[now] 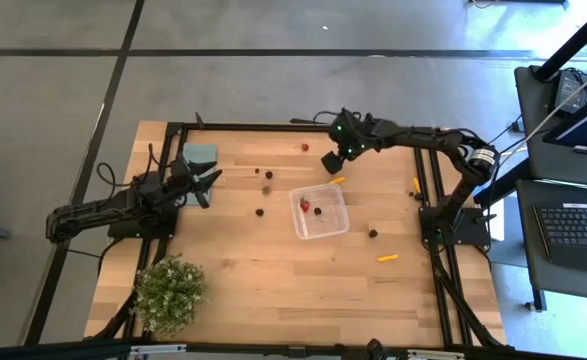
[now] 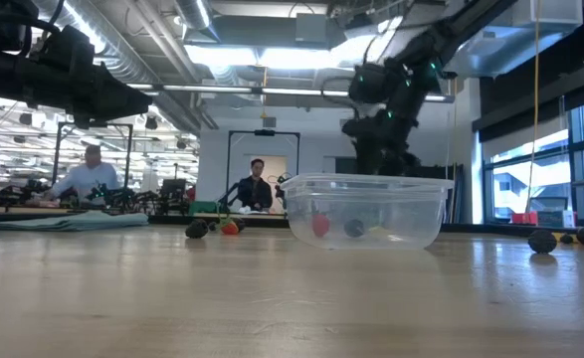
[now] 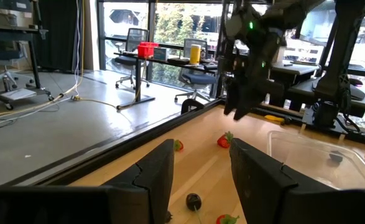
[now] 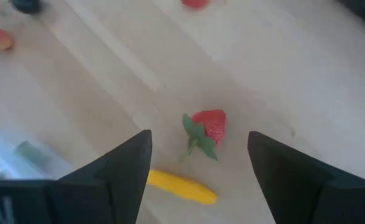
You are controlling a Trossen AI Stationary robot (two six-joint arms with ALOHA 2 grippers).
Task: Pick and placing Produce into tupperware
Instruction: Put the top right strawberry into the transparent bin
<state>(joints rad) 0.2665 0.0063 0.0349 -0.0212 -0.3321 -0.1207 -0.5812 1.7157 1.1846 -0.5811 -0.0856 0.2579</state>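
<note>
From above, the tupperware [image 1: 320,211] is seen at mid-tabletop [image 1: 273,290], holding a red piece [image 1: 304,205] and a dark piece [image 1: 318,210]. The right end effector [image 1: 331,161] hangs just beyond it; the left end effector [image 1: 209,187] waits near a teal rectangle [image 1: 199,154].

At tabletop level, the clear tupperware [image 2: 365,210] shows produce inside.

Past the left end effector [image 3: 201,163], spread and empty, loose produce is seen.

The right end effector [image 4: 201,163], open and empty, is poised above a strawberry [image 4: 210,127] beside a yellow piece [image 4: 181,186].
</note>
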